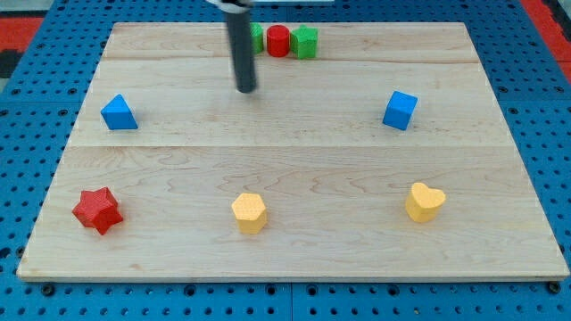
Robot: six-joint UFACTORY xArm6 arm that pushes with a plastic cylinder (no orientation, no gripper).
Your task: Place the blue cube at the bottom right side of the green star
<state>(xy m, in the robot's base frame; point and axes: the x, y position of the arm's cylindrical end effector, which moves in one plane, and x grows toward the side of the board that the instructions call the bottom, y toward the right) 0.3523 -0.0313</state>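
Note:
The blue cube [400, 110] sits on the wooden board at the view's right, upper half. At the view's top middle stands a row of three blocks: a green block [256, 37] partly hidden behind the rod, a red cylinder [278, 41], and a green block [305, 42]; which one is the star I cannot tell. My tip [245, 88] is just below that row, at its left end, far to the left of the blue cube and touching no block.
A blue triangular block [119, 113] lies at the left. A red star [96, 209] is at the bottom left. A yellow hexagon-like block [249, 212] and a yellow heart [425, 201] lie along the bottom. The board [294, 169] rests on a blue pegboard.

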